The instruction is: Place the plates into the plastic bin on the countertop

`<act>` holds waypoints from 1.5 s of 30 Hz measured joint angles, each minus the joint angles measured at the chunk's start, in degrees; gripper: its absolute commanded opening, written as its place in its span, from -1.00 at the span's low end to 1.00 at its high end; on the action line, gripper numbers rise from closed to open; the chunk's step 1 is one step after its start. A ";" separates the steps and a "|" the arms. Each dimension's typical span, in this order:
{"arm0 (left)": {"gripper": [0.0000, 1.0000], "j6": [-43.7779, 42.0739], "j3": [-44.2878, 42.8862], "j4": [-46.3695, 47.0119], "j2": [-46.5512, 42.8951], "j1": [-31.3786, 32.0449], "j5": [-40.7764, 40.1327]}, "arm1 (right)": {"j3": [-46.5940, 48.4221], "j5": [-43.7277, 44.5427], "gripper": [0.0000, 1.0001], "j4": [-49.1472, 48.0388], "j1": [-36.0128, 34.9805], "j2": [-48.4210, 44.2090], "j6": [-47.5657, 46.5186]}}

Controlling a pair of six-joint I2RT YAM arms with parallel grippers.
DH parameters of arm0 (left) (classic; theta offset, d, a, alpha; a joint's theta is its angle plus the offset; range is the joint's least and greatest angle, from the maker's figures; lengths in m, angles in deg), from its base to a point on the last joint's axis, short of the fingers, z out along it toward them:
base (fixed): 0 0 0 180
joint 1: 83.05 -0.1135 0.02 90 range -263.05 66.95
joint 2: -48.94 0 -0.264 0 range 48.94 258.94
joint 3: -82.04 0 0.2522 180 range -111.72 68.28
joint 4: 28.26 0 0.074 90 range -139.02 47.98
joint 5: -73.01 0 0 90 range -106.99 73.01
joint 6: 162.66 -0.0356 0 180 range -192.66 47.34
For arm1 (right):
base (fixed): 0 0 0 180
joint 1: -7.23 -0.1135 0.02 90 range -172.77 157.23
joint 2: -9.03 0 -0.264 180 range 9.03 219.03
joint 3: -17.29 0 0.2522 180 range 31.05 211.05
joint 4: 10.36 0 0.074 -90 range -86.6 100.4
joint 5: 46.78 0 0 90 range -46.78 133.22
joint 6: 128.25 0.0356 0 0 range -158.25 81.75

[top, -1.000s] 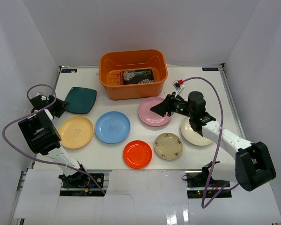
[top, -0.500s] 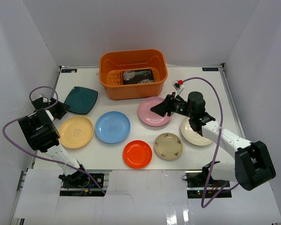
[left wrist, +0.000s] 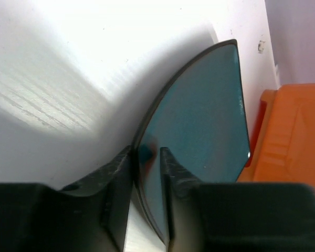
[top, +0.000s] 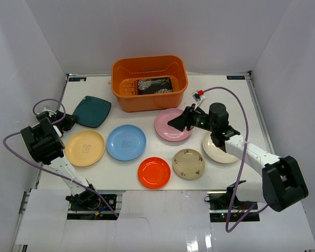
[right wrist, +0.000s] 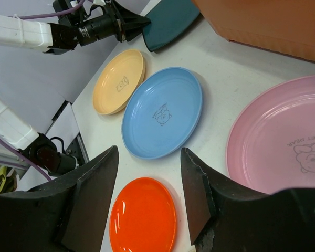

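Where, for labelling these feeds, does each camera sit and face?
Top external: above and behind the arm bases, looking down on the white countertop and orange plastic bin; left gripper and right gripper show.
Left wrist: on the left arm, facing the square teal plate, whose edge sits between its gripper's fingers.
Right wrist: on the right arm, facing the left arm across the round pink plate and round blue plate; its open gripper frames the bottom.
Shared: all three show the teal plate and bin.

The bin [top: 149,102] is orange; the black plate [top: 155,85] carries white flowers. The bench [top: 236,100] is white, with a teal plate [top: 93,112], yellow plate [top: 84,148], blue plate [top: 126,142], pink plate [top: 165,128], red plate [top: 154,172], cream plate [top: 215,152] and a flower-patterned beige plate [top: 189,164].
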 measured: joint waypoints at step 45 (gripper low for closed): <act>-1.00 32.89 23.08 33.11 -11.28 -1.92 4.79 | 14.62 5.88 0.20 3.28 -13.64 13.86 -0.74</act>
